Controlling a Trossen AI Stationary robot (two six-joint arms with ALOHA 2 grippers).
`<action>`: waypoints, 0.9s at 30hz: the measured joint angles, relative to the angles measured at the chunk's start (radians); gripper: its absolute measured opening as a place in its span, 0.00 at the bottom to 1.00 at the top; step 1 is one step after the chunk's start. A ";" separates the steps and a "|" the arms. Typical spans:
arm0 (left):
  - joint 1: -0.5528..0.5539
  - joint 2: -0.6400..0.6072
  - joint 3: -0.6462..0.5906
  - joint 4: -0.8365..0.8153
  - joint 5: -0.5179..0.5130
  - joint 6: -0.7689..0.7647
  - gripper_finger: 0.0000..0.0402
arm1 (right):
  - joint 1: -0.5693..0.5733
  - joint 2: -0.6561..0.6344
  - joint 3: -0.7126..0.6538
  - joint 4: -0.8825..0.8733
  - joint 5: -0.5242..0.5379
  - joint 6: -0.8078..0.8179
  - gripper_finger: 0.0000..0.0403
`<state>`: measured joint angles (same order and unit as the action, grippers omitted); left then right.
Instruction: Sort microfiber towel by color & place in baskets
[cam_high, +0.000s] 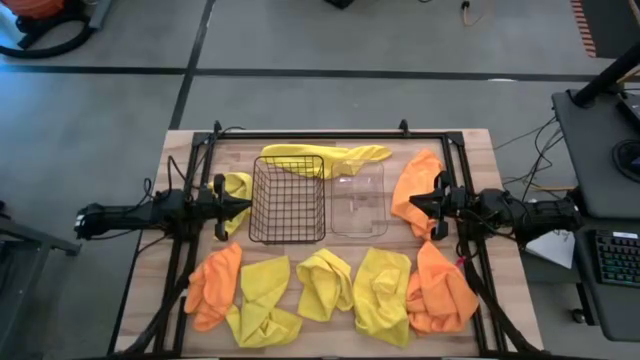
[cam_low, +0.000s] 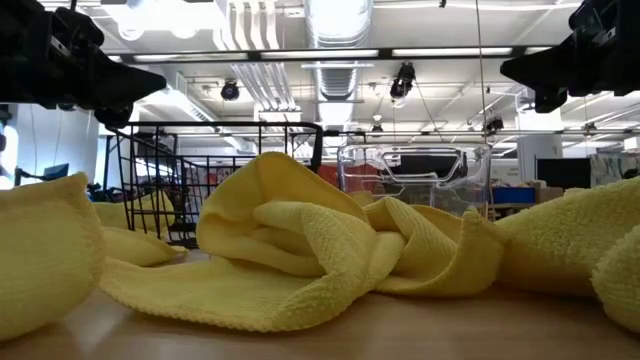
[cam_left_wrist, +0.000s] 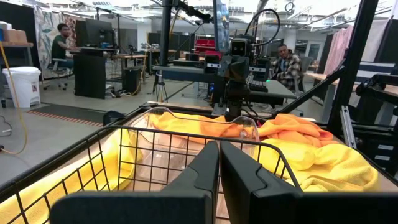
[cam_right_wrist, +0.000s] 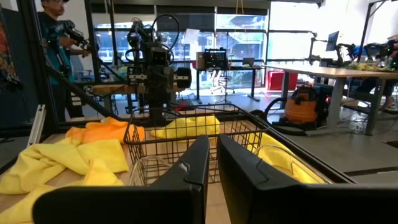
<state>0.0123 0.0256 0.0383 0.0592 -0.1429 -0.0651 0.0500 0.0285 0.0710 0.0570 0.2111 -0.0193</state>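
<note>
We see the left claw (cam_high: 243, 205) held above the wooden surface (cam_high: 180, 160), its fingers pressed together on nothing, pointing at the black wire basket (cam_high: 288, 199). A yellow towel (cam_high: 237, 186) lies just beside that claw, between it and the basket. Next to the wire basket, touching or nearly so, stands the clear plastic basket (cam_high: 359, 199); both look empty from above. Behind the two baskets a long yellow towel (cam_high: 322, 158) stretches across. Along the near edge we count, from the left, an orange towel (cam_high: 213, 284), three crumpled yellow towels (cam_high: 262, 298) (cam_high: 324, 283) (cam_high: 383, 290), and an orange heap (cam_high: 440, 290). To the right of the clear basket another orange towel (cam_high: 416, 190) lies under the right claw (cam_high: 412, 204), whose fingers are likewise closed and empty, facing the baskets.
</note>
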 joint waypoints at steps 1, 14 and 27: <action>0.000 0.000 0.000 0.000 0.000 0.000 0.00 | 0.000 0.000 0.000 0.000 0.000 0.000 0.07; -0.001 0.008 0.000 0.229 0.013 -0.179 0.00 | 0.000 0.000 0.000 0.009 0.000 0.022 0.07; -0.011 0.279 0.070 0.753 0.338 -0.136 0.00 | 0.000 0.001 -0.001 0.210 -0.009 0.196 0.07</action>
<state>0.0017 0.3049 0.1083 0.8120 0.1950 -0.2009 0.0502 0.0292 0.0700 0.2670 0.2024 0.1768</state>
